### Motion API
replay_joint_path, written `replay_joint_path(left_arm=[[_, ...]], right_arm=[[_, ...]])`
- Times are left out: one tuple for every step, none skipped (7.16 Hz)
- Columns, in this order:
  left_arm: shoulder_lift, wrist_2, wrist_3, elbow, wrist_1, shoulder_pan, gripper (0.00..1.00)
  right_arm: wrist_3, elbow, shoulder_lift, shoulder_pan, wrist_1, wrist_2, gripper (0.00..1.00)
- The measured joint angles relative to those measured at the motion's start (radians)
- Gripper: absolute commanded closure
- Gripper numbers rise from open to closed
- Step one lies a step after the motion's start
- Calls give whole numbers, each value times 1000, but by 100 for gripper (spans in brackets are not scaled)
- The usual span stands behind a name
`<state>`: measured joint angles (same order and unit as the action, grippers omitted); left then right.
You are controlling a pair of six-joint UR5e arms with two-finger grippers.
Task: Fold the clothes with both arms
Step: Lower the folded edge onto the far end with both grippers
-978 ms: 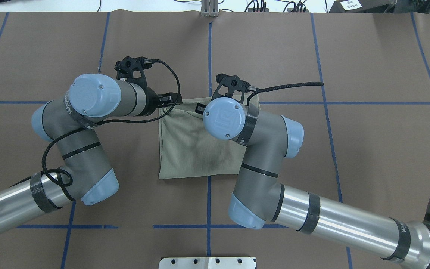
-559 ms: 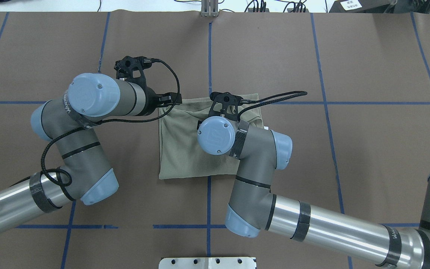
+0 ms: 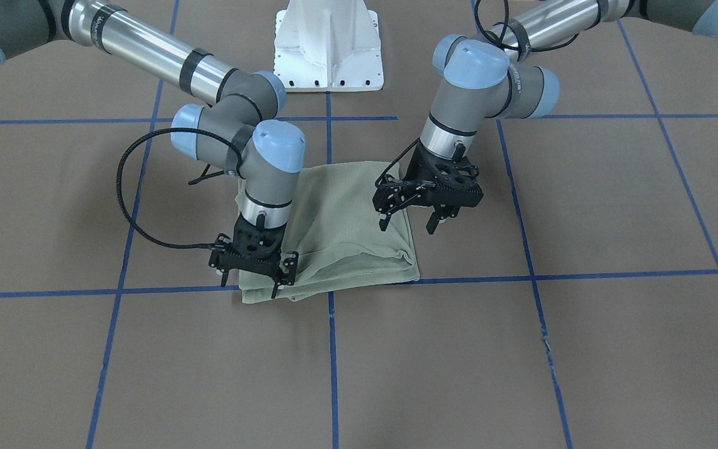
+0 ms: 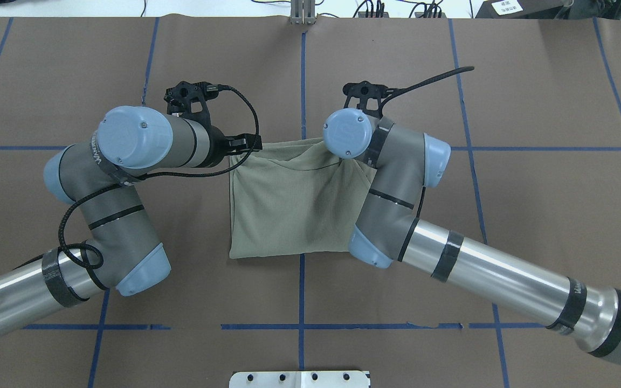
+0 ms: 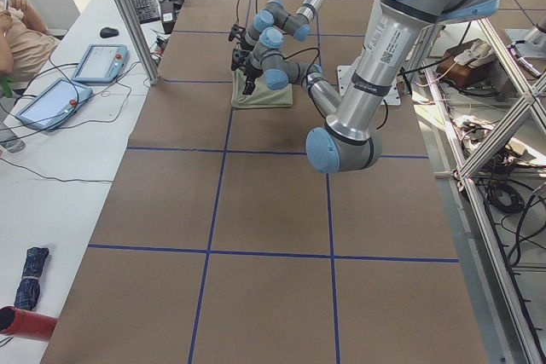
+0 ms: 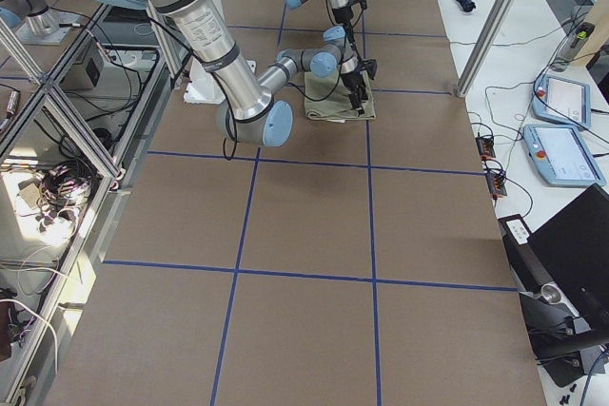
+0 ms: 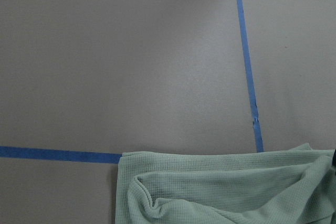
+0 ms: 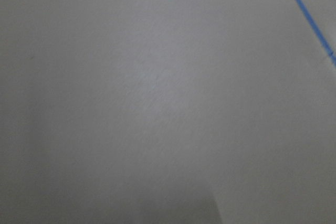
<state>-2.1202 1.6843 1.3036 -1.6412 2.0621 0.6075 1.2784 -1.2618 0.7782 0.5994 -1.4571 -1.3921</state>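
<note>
The sage-green shirt (image 3: 346,224) lies folded into a rough square on the brown table, also seen from overhead (image 4: 289,205). In the front-facing view my left gripper (image 3: 407,224) hangs open just above the shirt's edge, one finger over the cloth and one off it. My right gripper (image 3: 250,280) stands open over the shirt's far corner, fingers straddling the cloth. From overhead the left gripper (image 4: 248,145) is at the far left corner; the right gripper is hidden under its own wrist. The left wrist view shows the shirt's bunched edge (image 7: 226,192). The right wrist view shows only blurred table.
The white pedestal base (image 3: 328,50) stands at the robot's side of the table. Blue tape lines (image 4: 302,81) grid the brown surface. A side desk with tablets (image 5: 98,61) and a seated person (image 5: 17,31) lies beyond the table's far edge.
The right arm swung from over the shirt's middle to its far right corner, and the far edge there now shows a fresh crease. The left arm has not moved.
</note>
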Motion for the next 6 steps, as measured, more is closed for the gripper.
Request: replay_joint_path(left_arm=[[1, 0, 1, 0, 5, 0, 0], [3, 1, 2, 0, 12, 0, 0], [5, 1, 2, 0, 16, 0, 0], [6, 1, 2, 0, 18, 0, 0], [6, 2, 3, 0, 18, 0, 0], [6, 2, 4, 0, 18, 0, 0]], right_arm=[[-39, 13, -4, 35, 3, -9, 0], [-49, 11, -21, 49, 9, -40, 0], [-17, 1, -52, 50, 13, -85, 1], [61, -6, -79, 37, 13, -112, 16], [145, -8, -93, 9, 13, -120, 28], [203, -7, -96, -14, 12, -119, 29]])
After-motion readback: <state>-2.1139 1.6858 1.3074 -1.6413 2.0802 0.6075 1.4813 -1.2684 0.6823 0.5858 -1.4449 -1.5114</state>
